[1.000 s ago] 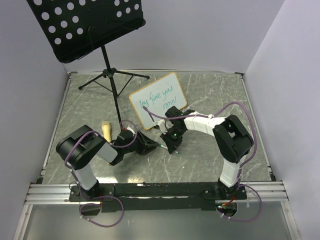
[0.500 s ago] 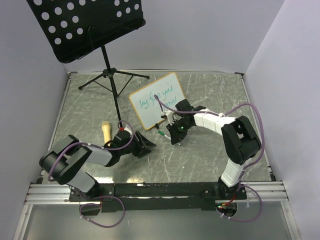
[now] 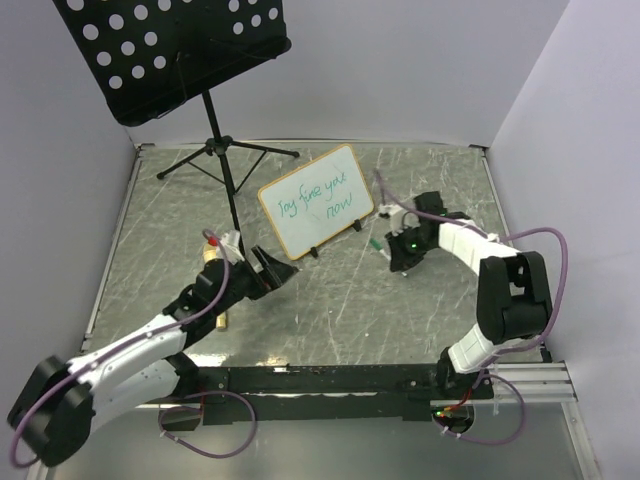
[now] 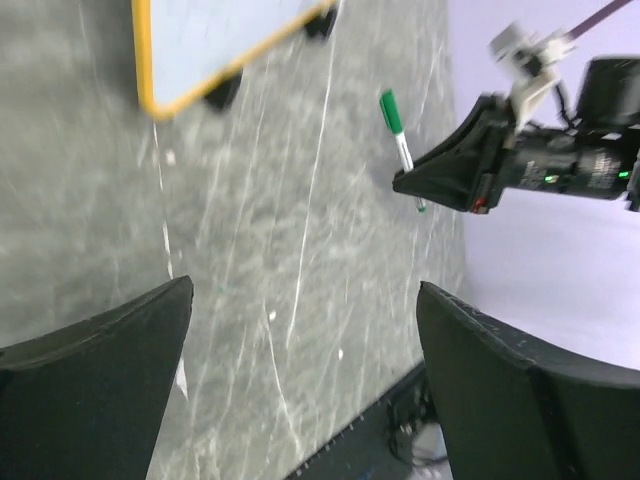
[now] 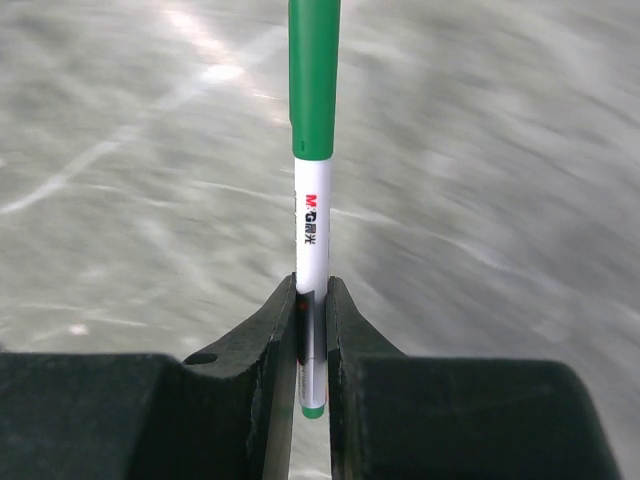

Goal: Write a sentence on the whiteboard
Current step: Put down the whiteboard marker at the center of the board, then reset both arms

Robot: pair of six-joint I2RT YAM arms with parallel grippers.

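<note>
Right of the tan-framed white whiteboard [image 3: 315, 205], right gripper [image 5: 311, 290] clamps a green-and-white marker [image 5: 312, 200] near its tail, so it may swivel; left gripper [image 4: 300, 300] gapes, seemingly empty.

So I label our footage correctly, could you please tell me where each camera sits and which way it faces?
Top external: above and behind the robot, facing down at the table, whiteboard, music stand; shows left arm, right arm, left claw, right claw.
Left wrist: on the left arm, facing low across the table; open left claw frames the whiteboard's corner and right claw.
Right wrist: on the right arm, facing along the green marker toward the table; right claw shut on it.
Shared: all three show the green marker.
</note>
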